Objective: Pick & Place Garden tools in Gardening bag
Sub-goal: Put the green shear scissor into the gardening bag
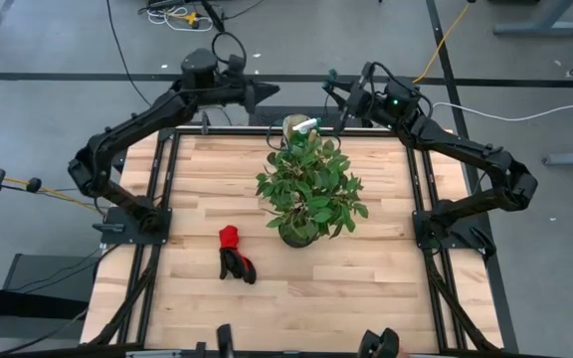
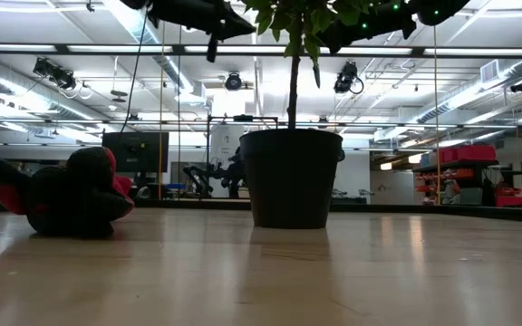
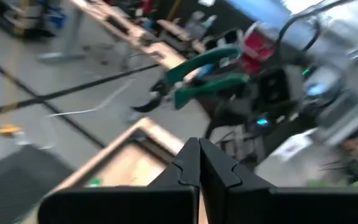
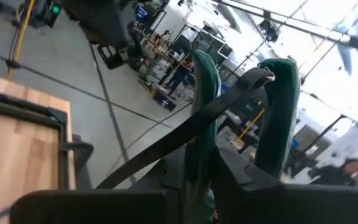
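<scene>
Gloves (image 2: 66,195) lie nearest us on the table (image 1: 366,278), beside the potted plant (image 1: 309,189). From above we see the bag (image 1: 293,127) behind the foliage; the low view hides it. Right gripper (image 1: 334,88) grasps green-handled shears (image 4: 241,118), most clearly visible in wrist views. Left gripper (image 3: 199,163) is clenched, empty, raised near the bag.

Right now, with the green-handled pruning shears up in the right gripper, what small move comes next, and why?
Probably carry the green-handled pruning shears sideways over the tan fabric bag beyond the leafy plant: the right gripper holds them raised just beside it, not yet above its opening.
</scene>
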Motion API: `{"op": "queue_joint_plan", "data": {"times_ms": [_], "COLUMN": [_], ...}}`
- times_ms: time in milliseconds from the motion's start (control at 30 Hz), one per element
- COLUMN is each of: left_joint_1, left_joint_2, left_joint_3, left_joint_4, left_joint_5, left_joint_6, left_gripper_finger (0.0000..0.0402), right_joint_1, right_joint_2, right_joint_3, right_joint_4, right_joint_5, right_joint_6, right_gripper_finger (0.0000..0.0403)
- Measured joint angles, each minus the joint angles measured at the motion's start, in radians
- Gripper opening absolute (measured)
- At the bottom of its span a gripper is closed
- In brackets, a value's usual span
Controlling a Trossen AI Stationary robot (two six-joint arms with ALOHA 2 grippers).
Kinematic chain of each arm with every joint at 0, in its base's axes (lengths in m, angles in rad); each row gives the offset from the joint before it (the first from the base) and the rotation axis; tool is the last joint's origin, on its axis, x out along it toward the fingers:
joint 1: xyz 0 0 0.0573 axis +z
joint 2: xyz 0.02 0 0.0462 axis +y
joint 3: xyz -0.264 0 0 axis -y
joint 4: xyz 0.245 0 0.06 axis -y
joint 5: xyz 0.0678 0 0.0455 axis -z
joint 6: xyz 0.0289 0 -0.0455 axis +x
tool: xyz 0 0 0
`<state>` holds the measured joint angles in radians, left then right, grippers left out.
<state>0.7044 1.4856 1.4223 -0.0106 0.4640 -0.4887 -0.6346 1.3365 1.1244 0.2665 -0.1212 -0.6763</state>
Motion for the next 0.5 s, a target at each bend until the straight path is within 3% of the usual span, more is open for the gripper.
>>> {"op": "queue_joint_plan", "data": {"times_ms": [300, 500], "left_joint_1": [-0.043, -0.054], "left_joint_2": [-0.093, -0.1], "left_joint_3": [0.0, 0.0], "left_joint_4": [-0.244, -0.291], "left_joint_5": [-0.179, -0.188], "left_joint_6": [0.222, 0.258], "left_gripper_finger": [0.0002, 0.0001], "right_joint_1": [0.0, 0.014], "right_joint_2": [0.0, -0.001], "right_joint_3": [0.0, 0.0], "right_joint_4": [0.0, -0.003], "right_joint_5": [0.0, 0.005], "right_joint_6": [0.16, 0.207], "right_gripper_finger": [0.0046, 0.0046]}}
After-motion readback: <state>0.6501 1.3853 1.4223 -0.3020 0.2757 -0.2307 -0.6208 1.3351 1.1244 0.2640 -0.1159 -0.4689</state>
